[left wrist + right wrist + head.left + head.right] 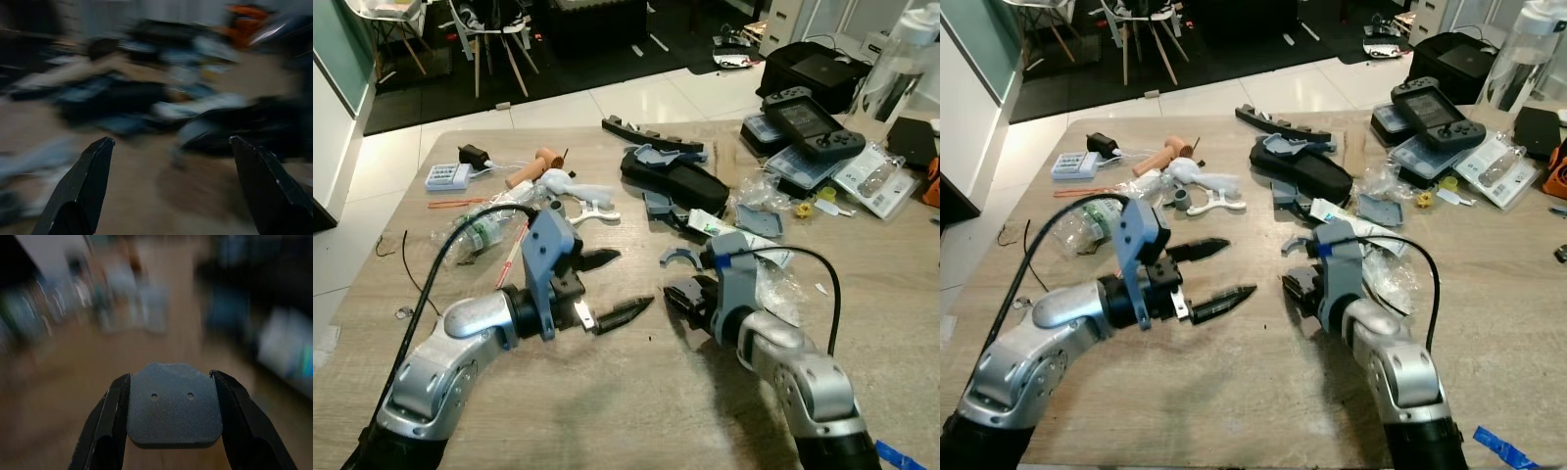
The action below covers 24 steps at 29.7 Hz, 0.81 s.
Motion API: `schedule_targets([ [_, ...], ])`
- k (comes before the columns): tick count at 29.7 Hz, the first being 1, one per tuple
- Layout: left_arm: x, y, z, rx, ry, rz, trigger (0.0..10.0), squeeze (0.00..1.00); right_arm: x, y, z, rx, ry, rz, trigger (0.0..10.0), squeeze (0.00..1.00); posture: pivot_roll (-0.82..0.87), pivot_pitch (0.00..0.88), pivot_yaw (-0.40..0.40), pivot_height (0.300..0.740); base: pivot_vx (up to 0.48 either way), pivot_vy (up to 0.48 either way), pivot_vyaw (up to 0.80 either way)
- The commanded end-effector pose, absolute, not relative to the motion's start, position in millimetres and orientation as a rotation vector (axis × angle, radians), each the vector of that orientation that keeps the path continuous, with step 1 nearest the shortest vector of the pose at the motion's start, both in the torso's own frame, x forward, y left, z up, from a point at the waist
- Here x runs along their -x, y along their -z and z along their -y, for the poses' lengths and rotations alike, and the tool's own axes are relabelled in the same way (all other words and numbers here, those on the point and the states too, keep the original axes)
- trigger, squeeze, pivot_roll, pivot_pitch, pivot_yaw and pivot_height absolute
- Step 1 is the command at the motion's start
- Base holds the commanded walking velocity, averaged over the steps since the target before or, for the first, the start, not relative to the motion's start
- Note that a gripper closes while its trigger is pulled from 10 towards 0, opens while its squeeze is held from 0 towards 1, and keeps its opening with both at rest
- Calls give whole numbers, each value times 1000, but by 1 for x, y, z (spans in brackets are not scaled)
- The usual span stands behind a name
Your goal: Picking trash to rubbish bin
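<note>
My left gripper (611, 287) hovers low over the pale wooden table (607, 392), its two black fingers spread wide with nothing between them; one finger (599, 259) points toward 3 o'clock, the other (625, 311) lies just nearer me. In the left wrist view, both fingertips (100, 152) frame blurred clutter.

My right gripper (171, 404) is closed on a flat grey plastic plate with rounded corners and two small holes (172, 404), one finger pressing each side edge. In the head views this gripper (683, 297) sits near table centre, at 3 o'clock from the left one and apart from it.

Beyond both grippers, toward 12 o'clock, lies the clutter: a black oblong pouch (677, 182), a curved grey plastic arc piece (679, 257) just beyond my right gripper, and a crumpled clear plastic bag (773, 284) at its 2 o'clock. A clear plastic bottle with green contents (478, 233) lies at 11 o'clock from my left gripper. A black handheld game console (811, 122) rests at far 1 o'clock.
</note>
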State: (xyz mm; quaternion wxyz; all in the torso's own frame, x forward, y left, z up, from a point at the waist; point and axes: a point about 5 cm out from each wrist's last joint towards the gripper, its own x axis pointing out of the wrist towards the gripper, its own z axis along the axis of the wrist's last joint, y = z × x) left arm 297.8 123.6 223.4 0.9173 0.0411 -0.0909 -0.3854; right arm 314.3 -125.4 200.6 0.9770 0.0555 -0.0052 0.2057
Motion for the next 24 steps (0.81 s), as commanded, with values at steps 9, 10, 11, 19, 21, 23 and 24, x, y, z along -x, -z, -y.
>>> schedule_targets([
  [9, -318, -217, -154, -47, 455, 178, 10000, 0, -308, -242, 139, -238, -297, 355, 10000, 0, -11, 156, 108, 740, 0, 0, 0],
  [10, -317, -214, -154, -35, 442, 168, 10000, 0, -308, -238, 145, -242, -258, 349, 10000, 0, -11, 156, 108, 740, 0, 0, 0],
  [11, -317, -214, -154, -35, 442, 168, 10000, 0, -308, -238, 145, -242, -258, 349, 10000, 0, -11, 156, 108, 740, 0, 0, 0],
  [19, -316, -197, -163, 2, 360, 123, 10000, 0, -308, -223, 168, -138, -87, 352, 10000, 0, -6, 160, 101, 740, 0, 0, 0],
  [21, -317, -197, -165, 9, 339, 123, 10000, 0, -307, -221, 171, -126, -72, 355, 10000, 0, -9, 156, 102, 740, 0, 0, 0],
  [23, -316, -196, -167, 17, 333, 119, 10000, 0, -305, -219, 172, -105, -73, 361, 10000, 0, -11, 155, 103, 740, 0, 0, 0],
  [24, -316, -195, -167, 18, 336, 118, 10000, 0, -305, -219, 172, -98, -76, 363, 10000, 0, -11, 155, 103, 740, 0, 0, 0],
])
